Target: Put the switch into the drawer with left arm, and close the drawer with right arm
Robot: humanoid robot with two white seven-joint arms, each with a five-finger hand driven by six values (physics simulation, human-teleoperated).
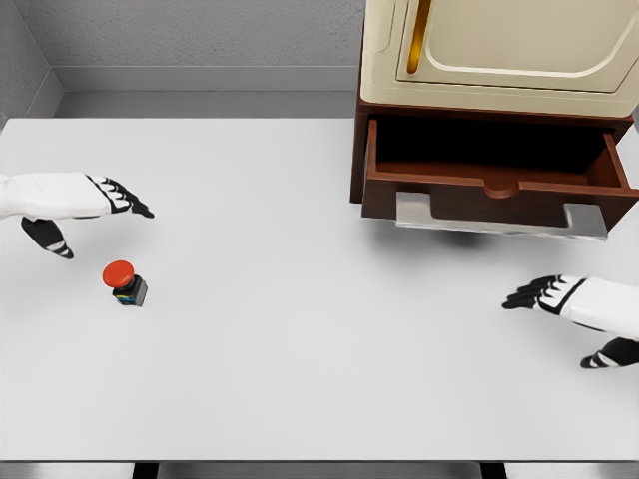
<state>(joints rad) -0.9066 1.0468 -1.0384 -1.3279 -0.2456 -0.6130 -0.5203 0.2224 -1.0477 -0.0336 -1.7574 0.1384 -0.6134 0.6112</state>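
Right hand (pixel 559 295) rests spread, empty. Left hand (pixel 85 200) spread above switch (pixel 125 280); next I lower, grasp it. Drawer (pixel 494 165) open.

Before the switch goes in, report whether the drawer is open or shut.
Open: the drawer is pulled out of the cabinet, its dark interior exposed and apparently empty.

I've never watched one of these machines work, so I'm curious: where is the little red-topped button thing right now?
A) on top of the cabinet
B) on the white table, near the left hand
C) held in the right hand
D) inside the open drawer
B: the switch sits on the bare table, just below the left hand, whose fingers are spread and hold nothing; the drawer stands open with nothing visible inside.
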